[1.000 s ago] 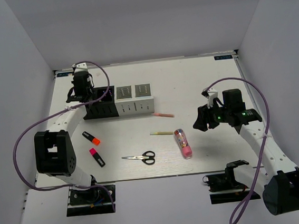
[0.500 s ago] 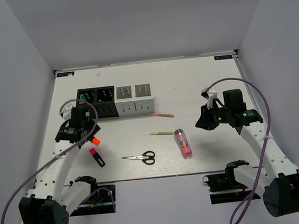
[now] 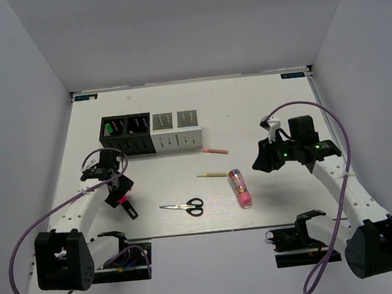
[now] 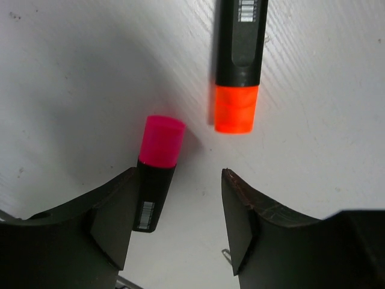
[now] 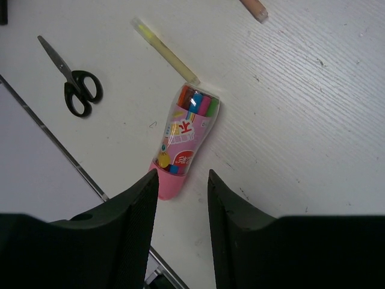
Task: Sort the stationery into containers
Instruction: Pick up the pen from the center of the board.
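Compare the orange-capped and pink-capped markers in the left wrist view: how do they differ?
Colour: the orange-capped marker has an orange cap, the pink-capped marker a pink one. Pose: in the left wrist view the orange cap points down the picture, the pink cap up. Both have black barrels with barcode labels and lie flat on the white table.

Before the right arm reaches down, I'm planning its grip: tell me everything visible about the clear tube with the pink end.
The clear tube looks like plastic, bottle-shaped, wide at one end, narrower at its pink cap. Coloured pens and a printed label show through. It lies on its side on the white table, ungripped; the yellow pencil ends beside its wide end.
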